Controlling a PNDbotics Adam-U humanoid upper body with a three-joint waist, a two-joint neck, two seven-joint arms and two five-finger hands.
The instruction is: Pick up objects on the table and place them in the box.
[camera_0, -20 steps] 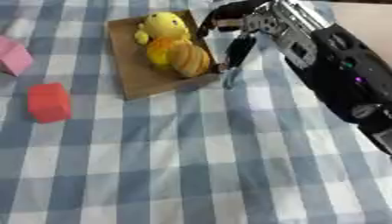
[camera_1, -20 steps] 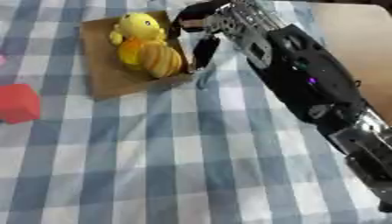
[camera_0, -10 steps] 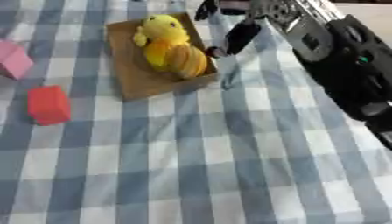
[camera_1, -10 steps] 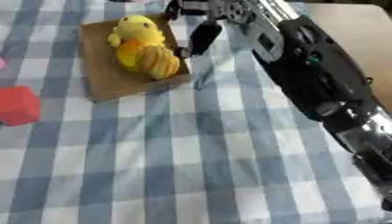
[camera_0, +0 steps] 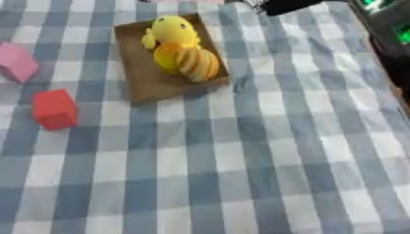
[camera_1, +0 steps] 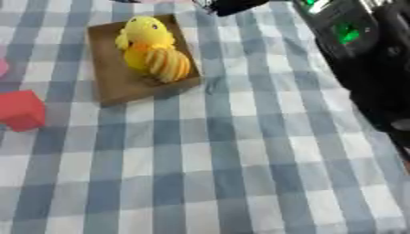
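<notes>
Left eye view first: a shallow brown box [camera_0: 152,82] sits at about eleven o'clock on the blue-and-white checked cloth [camera_0: 240,160]. Inside it lie a yellow duck-like toy [camera_0: 170,33] and, touching it on the five o'clock side, a striped yellow-orange object [camera_0: 192,63]; both fill the middle of the box, which suggests they count as placed. Outside the box, well apart at nine o'clock, lies a red block [camera_0: 54,109], and above it at ten o'clock, cut by the edge, a pink block [camera_0: 16,61]. These two look like the things left to pick up. At one o'clock part of the right hand [camera_0: 280,5] shows along the top edge, clear of the box and touching nothing; whether its fingers are apart or together I cannot tell.

Right eye view: the right arm [camera_1: 360,59] runs down the three o'clock side, black with a green light, lifted away from the box, probably to leave the box free. The red block sits at nine o'clock against the edge; the pink one is only a sliver at the left edge. No left hand appears in either view.
</notes>
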